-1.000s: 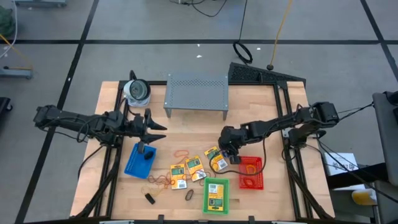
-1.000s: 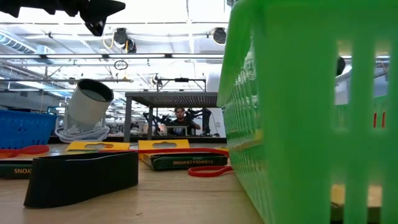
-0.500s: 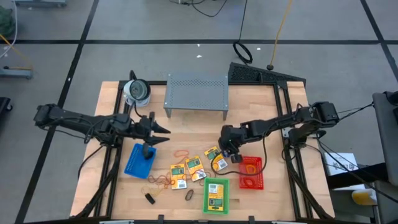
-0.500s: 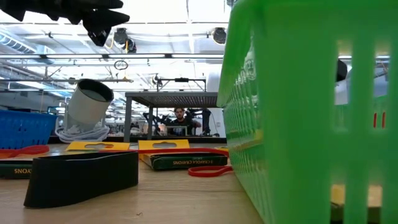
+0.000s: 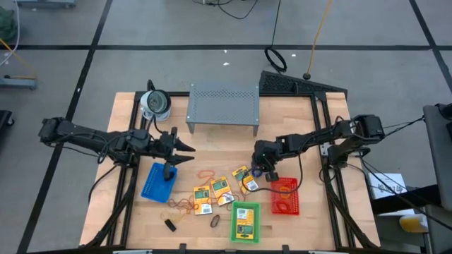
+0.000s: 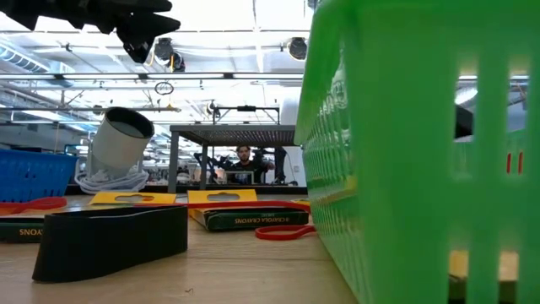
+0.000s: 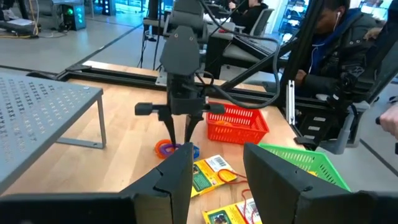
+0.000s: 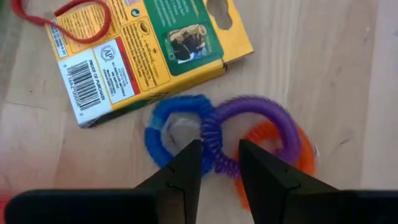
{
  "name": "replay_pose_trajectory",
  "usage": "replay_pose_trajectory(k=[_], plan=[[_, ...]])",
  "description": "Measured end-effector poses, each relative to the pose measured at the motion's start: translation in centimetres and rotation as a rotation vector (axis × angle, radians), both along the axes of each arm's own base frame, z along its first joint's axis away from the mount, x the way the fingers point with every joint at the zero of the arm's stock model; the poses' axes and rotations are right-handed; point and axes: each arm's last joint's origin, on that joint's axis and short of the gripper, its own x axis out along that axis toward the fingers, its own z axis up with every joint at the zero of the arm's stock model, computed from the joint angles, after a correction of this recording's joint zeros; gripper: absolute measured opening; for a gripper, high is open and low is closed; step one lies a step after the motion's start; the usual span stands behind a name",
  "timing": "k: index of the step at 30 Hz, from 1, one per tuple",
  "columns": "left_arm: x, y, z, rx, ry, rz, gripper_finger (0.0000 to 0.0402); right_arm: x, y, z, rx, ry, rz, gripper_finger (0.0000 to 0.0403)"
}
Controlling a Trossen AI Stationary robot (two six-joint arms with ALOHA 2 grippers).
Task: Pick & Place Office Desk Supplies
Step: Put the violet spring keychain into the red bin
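Blue, purple and orange coil bands [image 8: 217, 134] lie linked on the table beside a yellow crayon box [image 8: 146, 46]. My right gripper [image 8: 221, 168] points down over them, open, one finger on each side of the spot where the blue and purple coils meet; it also shows in the left wrist view [image 7: 180, 143] and the high view [image 5: 259, 171]. More crayon boxes [image 5: 220, 187] and thin rubber bands [image 5: 206, 173] lie at mid-table. Black clips [image 5: 170, 224] lie near the front edge. My left gripper [image 5: 185, 149] hovers open above the blue basket's far end with nothing between its fingers. My right gripper comes at the coil bands from above, its fingertips [image 7: 171, 138] low over the joint of the blue and purple coils [image 8: 208, 134]. Whether they touch the coils, I cannot tell. The coils lie flat on the table.
A blue basket [image 5: 152, 185] with a black clip stands at the left, a green basket [image 5: 245, 209] with a crayon box at the front, a red basket [image 5: 284, 201] at the right. A grey perforated shelf [image 5: 222, 104] and a round white object [image 5: 155, 104] stand at the far side.
My right gripper has gone down toward the coil bands and a little toward the table's right edge, its fingers keeping the same gap. The coils and boxes have stayed where they were.
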Motion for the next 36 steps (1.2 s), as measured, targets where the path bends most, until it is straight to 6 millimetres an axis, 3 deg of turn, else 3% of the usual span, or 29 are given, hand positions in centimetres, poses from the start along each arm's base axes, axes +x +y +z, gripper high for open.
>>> replay_pose_trajectory(k=[9,18,24,31,36], plan=[[0.0,0.0,0.0,0.0,0.0,0.0,0.0152,-0.6,0.0,-1.3,-0.004,-0.07,0.002,0.0095],[0.0,0.0,-0.1,0.001,0.007,0.0,0.0152,-0.6,0.0,-1.0,-0.002,-0.098,0.007,0.0014],[0.0,0.0,-0.1,0.001,0.008,0.0,0.0152,-0.9,0.0,0.1,-0.005,-0.136,0.007,0.0034],[0.0,0.0,-0.1,0.001,0.007,0.0,0.0152,-1.3,0.0,2.2,-0.004,-0.227,0.006,0.0016],[0.0,0.0,-0.1,0.0,0.007,0.0,0.0152,-1.6,0.0,3.4,0.005,-0.274,-0.007,0.0043]])
